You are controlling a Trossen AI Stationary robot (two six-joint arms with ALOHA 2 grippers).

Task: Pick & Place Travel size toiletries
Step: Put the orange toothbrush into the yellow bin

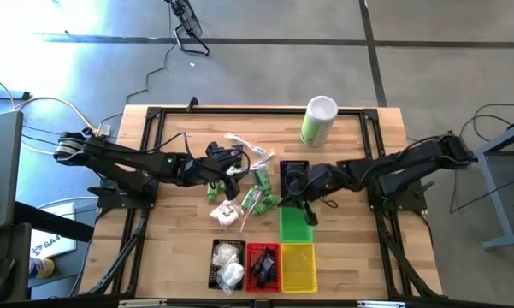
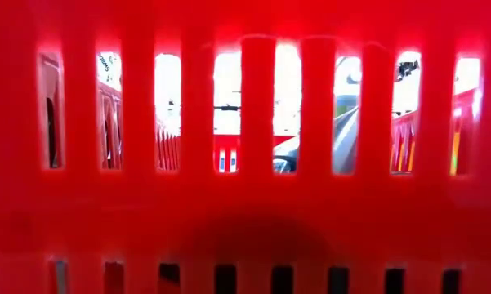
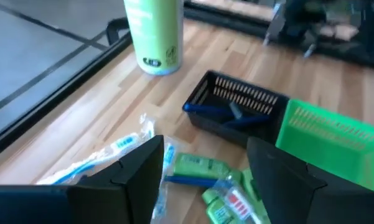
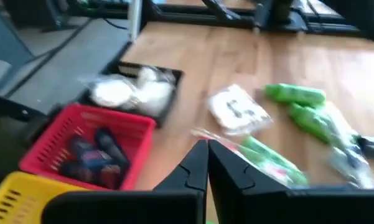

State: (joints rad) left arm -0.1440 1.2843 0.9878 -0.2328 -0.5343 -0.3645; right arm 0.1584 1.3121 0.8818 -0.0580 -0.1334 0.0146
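Loose lot, centre of the wooden table [image 1: 188, 257]: small green bottles [image 1: 261, 180], one white crinkly pouch [image 1: 227, 212], clear-wrapped sticks [image 1: 239, 145].

Already sorted, near edge: white pouches in the black basket [image 1: 228, 263], dark blue tubes in the red basket [image 1: 262, 265]. The yellow basket [image 1: 298, 267] looks empty. A green basket [image 1: 295, 224] sits just behind it, and a second black basket [image 1: 294, 171] farther back holds blue items.

Left gripper [image 1: 231, 169]: over the loose pile, fingers apart, nothing between them.

Right gripper [image 1: 304, 204]: at the far end of the green basket, fingers together; I see nothing clamped, though the overhead view is poor there.

Handling, as judged: all light. Bottles are stiff and slick and likely to roll, so take them across the body. Pouches are soft and crushable; pinch mid-bulge. Sticks are thin and the wrapper slippery; grip at the middle.

View notes: the left wrist view alone shows the far basket's contents and the tall green-and-white canister [image 3: 154, 34] up close. The right wrist view shows the red basket's tubes. The low view gives only red basket slats.
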